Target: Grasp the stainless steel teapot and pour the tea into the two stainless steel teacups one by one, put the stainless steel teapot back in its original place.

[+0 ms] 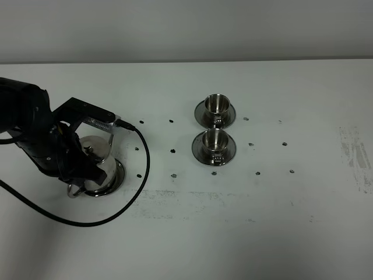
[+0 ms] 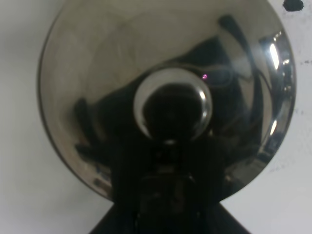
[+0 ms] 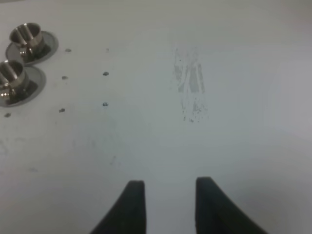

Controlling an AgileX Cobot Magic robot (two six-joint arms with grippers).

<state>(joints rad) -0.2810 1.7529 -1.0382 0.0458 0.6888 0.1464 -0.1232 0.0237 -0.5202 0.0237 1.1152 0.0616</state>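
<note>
The stainless steel teapot [image 1: 97,149] stands on its round tray [image 1: 118,174] at the table's left. Its domed lid [image 2: 146,48] and knob [image 2: 171,105] fill the left wrist view. My left gripper [image 1: 78,175] reaches down at the pot's near-left side, by the loop handle [image 1: 72,190], and is shut on the teapot there; the arm hides the fingers. The two stainless steel teacups [image 1: 217,104] [image 1: 214,139] stand on their saucers at mid-table, one behind the other, also seen as the far teacup [image 3: 27,34] and the near teacup [image 3: 10,74]. My right gripper [image 3: 165,184] hangs over bare table, its fingers apart with nothing between them. No tea shows.
A black cable [image 1: 141,175] loops from the left arm across the table in front of the teapot. Small dark marks [image 1: 172,151] dot the white tabletop. A scuffed patch [image 1: 355,157] lies at the far right, also in the right wrist view as a grey smear [image 3: 191,92].
</note>
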